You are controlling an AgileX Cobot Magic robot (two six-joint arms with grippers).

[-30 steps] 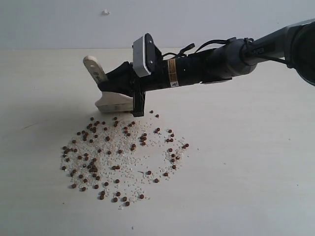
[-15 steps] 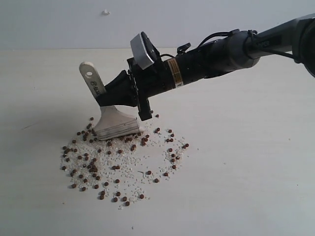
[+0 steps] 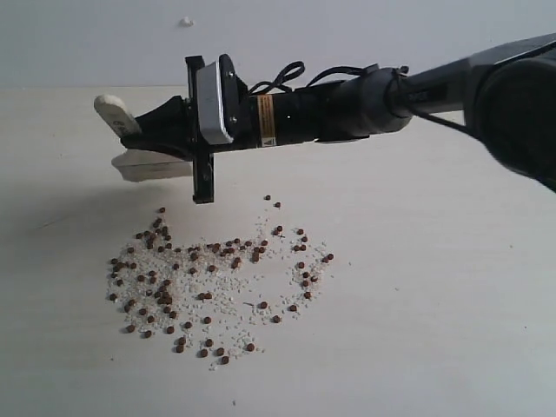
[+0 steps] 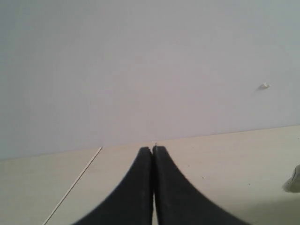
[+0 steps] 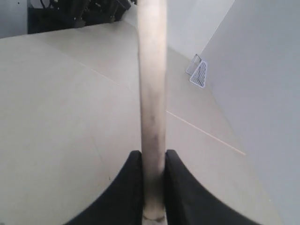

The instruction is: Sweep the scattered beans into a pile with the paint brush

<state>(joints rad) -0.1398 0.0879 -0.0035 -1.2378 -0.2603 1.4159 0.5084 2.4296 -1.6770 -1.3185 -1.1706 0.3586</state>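
Observation:
The beans (image 3: 208,278) lie scattered in a loose ring on the pale table (image 3: 417,287), mixed with fine white grains, not heaped into a pile. My right gripper (image 3: 163,130) reaches across to the left and is shut on the paint brush (image 3: 143,165), held level above the table beyond the beans. The cream handle end (image 3: 111,110) points left. In the right wrist view the handle (image 5: 152,93) runs edge-on between the black fingers (image 5: 129,187) of the right gripper (image 5: 153,159). The left gripper (image 4: 153,150) is shut on nothing and does not show in the exterior view.
A white speck (image 3: 185,21) sticks to the grey back wall. In the right wrist view a small wire mesh object (image 5: 198,74) stands by the wall and dark equipment (image 5: 79,11) sits beyond the table's far end.
The brush went down onto the far edge of the beans and dragged some inward. It has since lifted off, swung left and turned level.

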